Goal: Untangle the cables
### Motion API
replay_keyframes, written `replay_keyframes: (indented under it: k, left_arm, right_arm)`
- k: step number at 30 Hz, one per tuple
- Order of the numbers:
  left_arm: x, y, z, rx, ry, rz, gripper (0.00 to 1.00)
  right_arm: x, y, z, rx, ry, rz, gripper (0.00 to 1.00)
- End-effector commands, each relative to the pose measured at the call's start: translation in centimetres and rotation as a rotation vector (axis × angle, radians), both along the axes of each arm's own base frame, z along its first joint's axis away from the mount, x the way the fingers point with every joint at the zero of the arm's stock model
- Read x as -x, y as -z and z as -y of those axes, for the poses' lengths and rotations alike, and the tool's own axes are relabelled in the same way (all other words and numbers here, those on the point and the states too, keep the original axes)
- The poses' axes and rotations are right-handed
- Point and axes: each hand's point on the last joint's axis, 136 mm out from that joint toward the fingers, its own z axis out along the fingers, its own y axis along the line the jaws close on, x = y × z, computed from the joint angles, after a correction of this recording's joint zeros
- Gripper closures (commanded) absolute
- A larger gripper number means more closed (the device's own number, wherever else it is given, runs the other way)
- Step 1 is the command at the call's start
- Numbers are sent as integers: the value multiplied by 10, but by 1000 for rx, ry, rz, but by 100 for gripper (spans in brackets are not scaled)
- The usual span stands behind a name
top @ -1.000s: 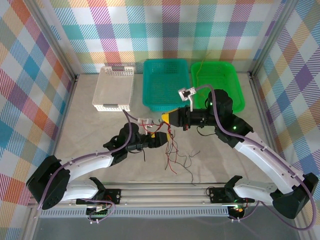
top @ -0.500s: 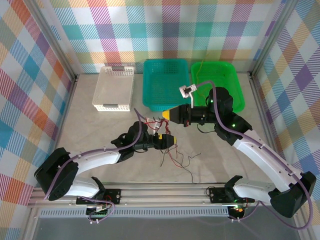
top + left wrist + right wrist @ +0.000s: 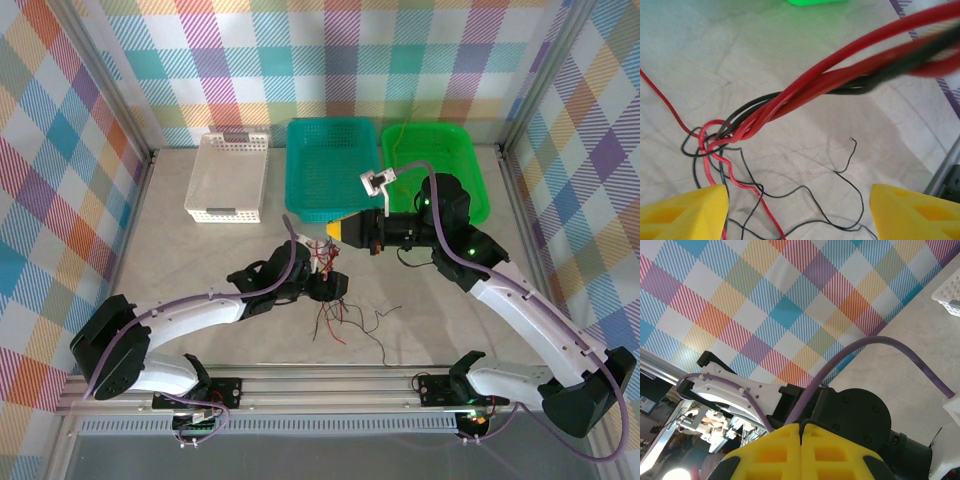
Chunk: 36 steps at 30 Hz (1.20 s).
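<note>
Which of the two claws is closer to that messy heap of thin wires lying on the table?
Left. The left gripper hovers open just above the cables heaped on the table; the right gripper is farther back, beside the teal basket's near edge.

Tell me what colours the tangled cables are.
Red and black; the cables show best in the left wrist view.
</note>
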Motion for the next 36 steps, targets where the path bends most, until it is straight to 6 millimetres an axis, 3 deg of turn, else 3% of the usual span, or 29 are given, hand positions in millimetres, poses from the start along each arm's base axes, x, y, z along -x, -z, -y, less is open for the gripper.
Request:
replay_keyframes:
  k: [1,6,10,15,17,25,31,32,35,36]
  left_arm:
    - [-7,-9,-6,-91,-34,81,26]
    - [-14,-1,-10,-131,-71,82,30]
    - [-14,0,-5,-98,-66,76,48]
    - [-14,-6,0,-64,-57,90,90]
    - [-13,-9,1,-49,-50,94,100]
    - [-4,-16,0,5,-25,104,100]
    - [0,-15,-8,14,-41,105,100]
    - [1,-14,-10,14,-43,104,100]
    - [2,-13,-12,19,-45,106,100]
    - [3,-13,-13,20,-45,106,100]
  right_arm:
    - [4,-19,6,-24,2,68,100]
    - [1,-11,6,-7,18,60,100]
    - [-9,5,10,17,59,34,100]
    - [-24,25,11,42,90,-23,100]
    - [-29,31,14,44,106,-45,100]
    - [-61,65,29,77,189,-167,100]
    - [-80,126,38,255,277,-231,100]
    - [-81,136,38,274,275,-246,95]
    - [-82,161,35,290,256,-283,67]
    - [-82,169,34,293,252,-291,63]
